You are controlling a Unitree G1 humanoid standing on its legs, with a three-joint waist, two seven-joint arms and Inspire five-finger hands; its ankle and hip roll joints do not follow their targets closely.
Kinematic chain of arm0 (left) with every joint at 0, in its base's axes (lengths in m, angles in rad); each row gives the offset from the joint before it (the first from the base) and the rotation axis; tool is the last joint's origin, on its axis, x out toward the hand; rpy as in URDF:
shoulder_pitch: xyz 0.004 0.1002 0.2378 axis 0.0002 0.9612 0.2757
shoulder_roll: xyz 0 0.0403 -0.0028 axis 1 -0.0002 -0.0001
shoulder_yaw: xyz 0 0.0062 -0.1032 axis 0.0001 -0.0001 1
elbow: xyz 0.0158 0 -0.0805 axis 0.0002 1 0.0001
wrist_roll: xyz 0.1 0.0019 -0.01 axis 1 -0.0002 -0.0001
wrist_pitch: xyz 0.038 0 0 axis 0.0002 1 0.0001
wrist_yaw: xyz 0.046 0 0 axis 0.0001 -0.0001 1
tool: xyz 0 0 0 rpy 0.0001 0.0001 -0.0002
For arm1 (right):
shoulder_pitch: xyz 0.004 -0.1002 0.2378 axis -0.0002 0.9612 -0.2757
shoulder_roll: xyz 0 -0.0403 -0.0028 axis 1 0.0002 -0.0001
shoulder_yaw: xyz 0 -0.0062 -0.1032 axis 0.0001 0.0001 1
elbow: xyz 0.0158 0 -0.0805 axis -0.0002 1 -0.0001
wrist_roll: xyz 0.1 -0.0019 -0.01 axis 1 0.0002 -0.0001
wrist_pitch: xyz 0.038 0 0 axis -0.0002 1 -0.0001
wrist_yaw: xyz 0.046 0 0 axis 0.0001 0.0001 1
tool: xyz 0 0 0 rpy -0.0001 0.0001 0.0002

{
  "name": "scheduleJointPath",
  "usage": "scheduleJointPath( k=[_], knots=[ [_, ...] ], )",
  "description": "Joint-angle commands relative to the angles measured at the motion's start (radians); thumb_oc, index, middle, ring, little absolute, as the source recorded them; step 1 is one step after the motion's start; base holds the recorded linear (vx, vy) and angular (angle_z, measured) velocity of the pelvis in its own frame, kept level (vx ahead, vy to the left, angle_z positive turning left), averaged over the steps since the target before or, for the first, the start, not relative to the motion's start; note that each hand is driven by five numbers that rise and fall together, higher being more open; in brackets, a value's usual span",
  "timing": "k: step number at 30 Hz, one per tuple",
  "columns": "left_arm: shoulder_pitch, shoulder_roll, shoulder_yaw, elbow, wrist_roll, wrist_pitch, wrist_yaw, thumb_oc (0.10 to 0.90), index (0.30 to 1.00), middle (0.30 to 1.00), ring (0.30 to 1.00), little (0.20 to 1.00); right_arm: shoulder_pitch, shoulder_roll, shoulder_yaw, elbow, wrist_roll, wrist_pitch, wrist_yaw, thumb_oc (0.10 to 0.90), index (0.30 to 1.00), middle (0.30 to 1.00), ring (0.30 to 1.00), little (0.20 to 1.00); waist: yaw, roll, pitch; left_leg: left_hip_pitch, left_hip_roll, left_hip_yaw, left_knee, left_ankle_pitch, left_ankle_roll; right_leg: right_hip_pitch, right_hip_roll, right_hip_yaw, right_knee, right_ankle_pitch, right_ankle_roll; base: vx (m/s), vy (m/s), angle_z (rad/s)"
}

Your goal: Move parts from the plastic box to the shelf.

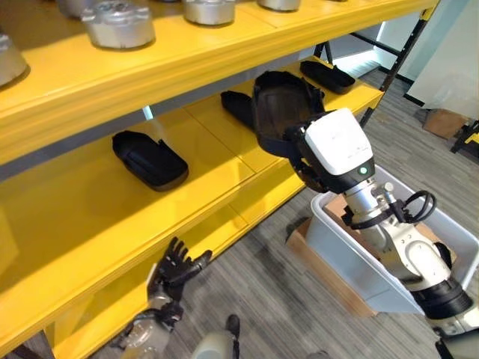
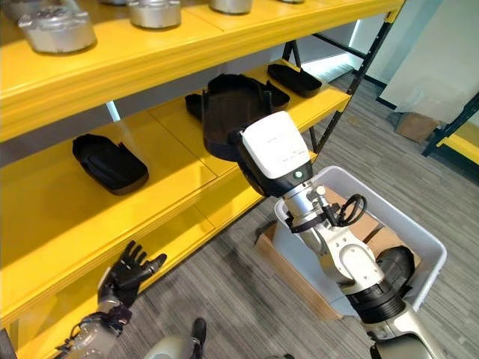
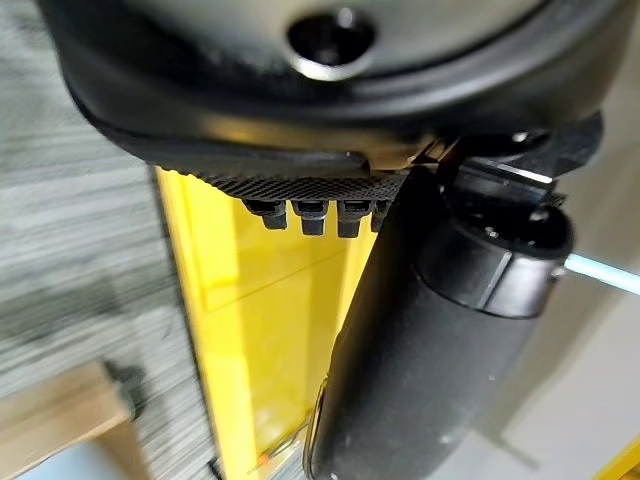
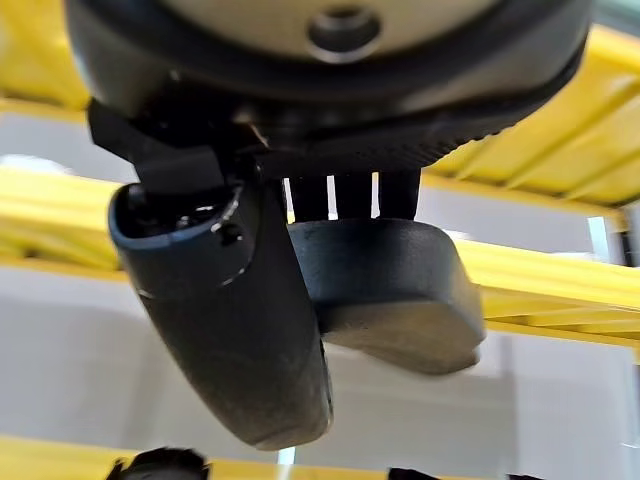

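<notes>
Left eye view: right hand (image 1: 305, 161) grips a black oval tray-like part (image 1: 278, 112), tipped on edge, hollow side out, over the yellow shelf (image 1: 224, 187); 4 like parts lie there. Left hand (image 1: 176, 265) hangs spread below the shelf. Right wrist view: fingers (image 4: 352, 195) and thumb clamp the part's smooth back. Right eye view: plastic box (image 2: 419, 239) beside the shelf.

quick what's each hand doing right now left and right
Left hand: open, fingers spread, holding nothing, low by the yellow shelf.
Right hand: shut on a black part, raised at the shelf.
</notes>
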Motion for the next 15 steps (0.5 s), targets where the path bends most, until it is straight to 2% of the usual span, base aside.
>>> scheduleJointPath(
  k=[1,3,5,6,8,10,15],
  knots=[
    [-0.052,-0.002,-0.005,-0.119,0.058,-0.100,-0.016,0.900,1.000,1.000,1.000,1.000,-0.203,-0.031,-0.055,-0.046,0.025,0.015,-0.103,0.400,0.300,0.300,0.300,0.300,-0.009,0.022,-0.053,0.104,0.015,-0.025,-0.025,-0.115,-0.041,-0.006,0.126,-0.061,-0.091,0.109,-0.042,0.04,0.087,0.36],
    [-0.044,-0.020,-0.009,-0.117,0.067,-0.091,-0.012,0.900,1.000,1.000,1.000,1.000,-0.208,-0.018,-0.057,-0.045,0.060,-0.011,-0.104,0.400,0.300,0.300,0.300,0.300,-0.013,0.022,-0.053,0.113,-0.013,-0.047,-0.023,-0.112,-0.026,-0.040,0.244,-0.083,-0.038,0.043,-0.076,0.04,0.104,0.37],
    [-0.039,-0.032,-0.008,-0.117,0.063,-0.089,-0.009,0.900,1.000,1.000,1.000,1.000,-0.217,-0.013,-0.047,-0.042,0.077,-0.027,-0.101,0.400,0.300,0.300,0.300,0.300,-0.025,0.012,-0.055,0.110,-0.029,-0.069,-0.012,-0.116,-0.035,-0.029,0.282,-0.065,-0.073,0.018,-0.093,0.05,0.003,0.33],
    [-0.037,-0.036,-0.009,-0.115,0.060,-0.088,-0.011,0.900,1.000,1.000,1.000,1.000,-0.211,-0.015,-0.045,-0.042,0.083,-0.029,-0.101,0.400,0.300,0.300,0.300,0.300,-0.027,0.005,-0.059,0.106,-0.035,-0.078,-0.005,-0.117,-0.045,-0.001,0.282,-0.041,-0.118,0.013,-0.097,0.04,-0.057,0.47],
    [-0.024,-0.050,-0.006,-0.109,0.052,-0.092,-0.012,0.900,1.000,1.000,1.000,1.000,-0.208,-0.010,-0.043,-0.041,0.090,-0.031,-0.095,0.400,0.300,0.300,0.300,0.300,-0.024,0.009,-0.062,0.101,-0.034,-0.083,0.005,-0.118,-0.058,0.021,0.292,-0.028,-0.148,0.005,-0.108,0.04,-0.081,0.55],
    [0.010,-0.073,0.009,-0.115,0.043,-0.091,-0.018,0.900,1.000,1.000,1.000,1.000,-0.186,-0.008,-0.053,-0.050,0.089,-0.037,-0.088,0.400,0.300,0.300,0.300,0.300,-0.007,0.010,-0.081,0.107,-0.027,-0.078,-0.003,-0.116,-0.070,0.077,0.287,-0.065,-0.223,0.011,-0.108,0.10,-0.119,0.25],
    [0.036,-0.078,0.006,-0.113,0.043,-0.077,-0.031,0.900,1.000,1.000,1.000,1.000,-0.168,-0.011,-0.062,-0.067,0.088,-0.046,-0.083,0.400,0.300,0.300,0.300,0.300,0.003,0.009,-0.091,0.120,-0.019,-0.093,-0.019,-0.106,-0.079,0.120,0.289,-0.081,-0.276,0.022,-0.108,0.06,-0.075,0.14]
  ],
)
